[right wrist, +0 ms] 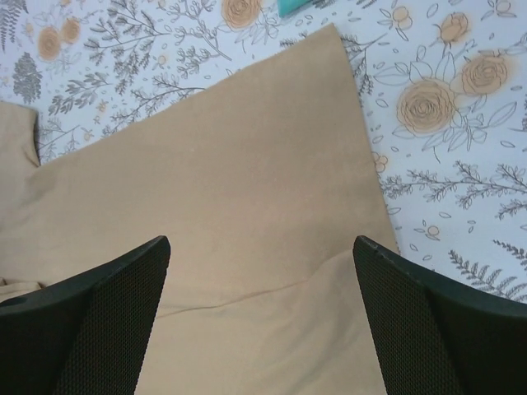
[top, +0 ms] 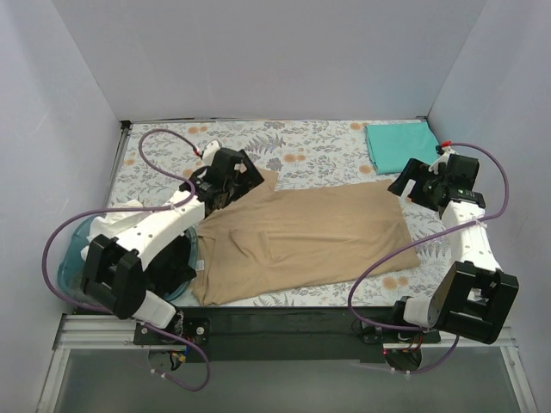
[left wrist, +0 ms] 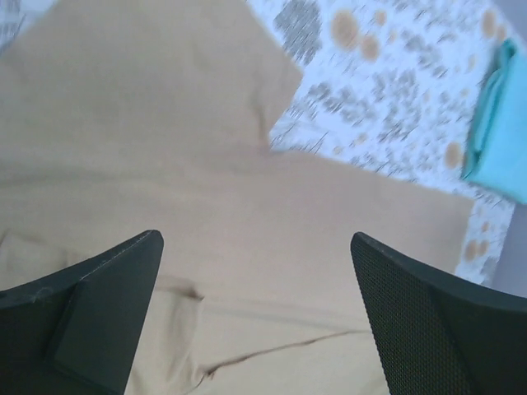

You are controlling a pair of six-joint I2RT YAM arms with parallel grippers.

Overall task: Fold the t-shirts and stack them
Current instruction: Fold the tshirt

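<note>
The tan t-shirt (top: 301, 245) lies spread across the middle of the floral-covered table, one long edge folded over with a crease along it. My left gripper (top: 244, 176) hovers open over its left sleeve end. In the left wrist view the open left gripper (left wrist: 256, 243) has only tan t-shirt (left wrist: 165, 140) beneath it. My right gripper (top: 406, 185) stands open by the shirt's right end. The right wrist view shows the right gripper (right wrist: 262, 244) open above the tan t-shirt (right wrist: 230, 181), holding nothing. A folded teal-green t-shirt (top: 400, 144) rests at the back right corner, with the teal-green t-shirt (left wrist: 502, 123) also at the left wrist view's edge.
A blue round basket (top: 76, 262) stands at the near left, partly hidden by the left arm, with something white (top: 102, 224) in it. White walls enclose the floral sheet (top: 310, 142) on three sides. Purple cables loop from both arms.
</note>
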